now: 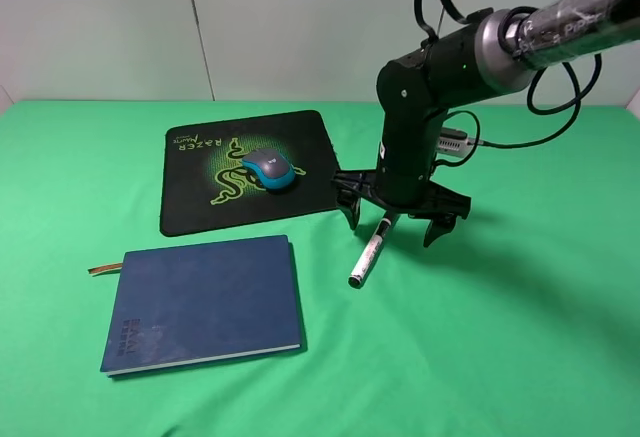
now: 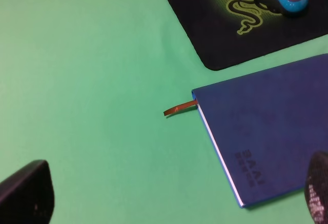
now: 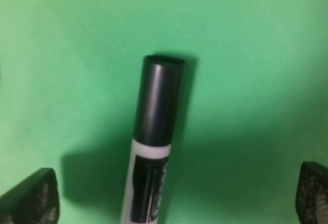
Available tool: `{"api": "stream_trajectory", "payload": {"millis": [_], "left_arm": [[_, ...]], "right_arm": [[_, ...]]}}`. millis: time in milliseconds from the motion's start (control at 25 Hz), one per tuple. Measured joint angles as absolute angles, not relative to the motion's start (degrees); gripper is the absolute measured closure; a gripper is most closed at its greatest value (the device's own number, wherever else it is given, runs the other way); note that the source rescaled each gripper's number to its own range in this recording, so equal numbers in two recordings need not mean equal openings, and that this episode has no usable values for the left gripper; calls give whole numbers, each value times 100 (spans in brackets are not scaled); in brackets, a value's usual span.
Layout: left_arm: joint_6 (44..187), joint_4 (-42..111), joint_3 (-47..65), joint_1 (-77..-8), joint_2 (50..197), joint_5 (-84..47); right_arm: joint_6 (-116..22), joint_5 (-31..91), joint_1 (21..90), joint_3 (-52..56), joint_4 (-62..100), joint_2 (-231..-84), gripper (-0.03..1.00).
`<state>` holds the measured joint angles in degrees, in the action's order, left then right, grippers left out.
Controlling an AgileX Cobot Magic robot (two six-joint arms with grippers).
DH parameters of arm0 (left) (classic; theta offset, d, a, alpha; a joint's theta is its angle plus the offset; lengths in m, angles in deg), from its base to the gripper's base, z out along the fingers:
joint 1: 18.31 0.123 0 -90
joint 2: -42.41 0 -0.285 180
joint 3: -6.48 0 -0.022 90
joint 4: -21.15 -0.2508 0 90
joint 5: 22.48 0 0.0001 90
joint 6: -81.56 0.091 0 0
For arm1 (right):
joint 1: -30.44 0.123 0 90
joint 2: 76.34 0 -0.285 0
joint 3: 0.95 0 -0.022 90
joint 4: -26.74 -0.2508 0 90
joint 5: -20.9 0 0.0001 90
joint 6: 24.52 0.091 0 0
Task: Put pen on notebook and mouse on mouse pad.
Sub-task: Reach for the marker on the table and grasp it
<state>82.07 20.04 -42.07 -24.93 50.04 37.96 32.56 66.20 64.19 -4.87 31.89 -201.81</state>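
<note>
The white pen (image 1: 368,252) with its black cap lies on the green cloth, right of the dark blue notebook (image 1: 205,302). My right gripper (image 1: 392,225) stands open straight above the pen's far end, one finger on each side and neither touching it. The right wrist view shows the pen (image 3: 154,131) close up between the spread fingertips (image 3: 31,198). The grey and teal mouse (image 1: 268,169) sits on the black Razer mouse pad (image 1: 195,212). My left gripper (image 2: 171,203) is open and empty, low over the cloth near the notebook (image 2: 266,131). The left arm is out of the high view.
The notebook's tan ribbon (image 1: 102,269) sticks out at its far left corner. The mouse pad lies just behind the notebook. Green cloth (image 1: 520,337) covers the whole table, with a white wall behind. The right arm's cables (image 1: 560,97) hang above the right side.
</note>
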Motion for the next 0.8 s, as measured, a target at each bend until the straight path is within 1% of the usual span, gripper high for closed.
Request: {"api": "stream_trajectory", "payload": {"millis": [440,480,520,640,760,800], "left_arm": [[8207,2004,-4207,-2493,5004,3790],[8207,2004,-4207,-2493,5004,3790],[8207,2004,-4207,-2493,5004,3790],[8207,2004,-4207,-2493,5004,3790],[8207,2004,-4207,-2493,5004,3790],[8207,2004,-4207,-2493,5004,3790]], "right_arm": [[3025,6651,6413,-487,3278,-20182,-3],[3025,6663,6413,-487,3278,-20182,-1],[3025,6670,6413,-487,3282,-20182,4],[3025,6717,6413,-487,3282,-20182,30],[3025,6787,6413,-487,3282,-20182,61],[3025,6793,6413,-487,3282,-20182,70]]}}
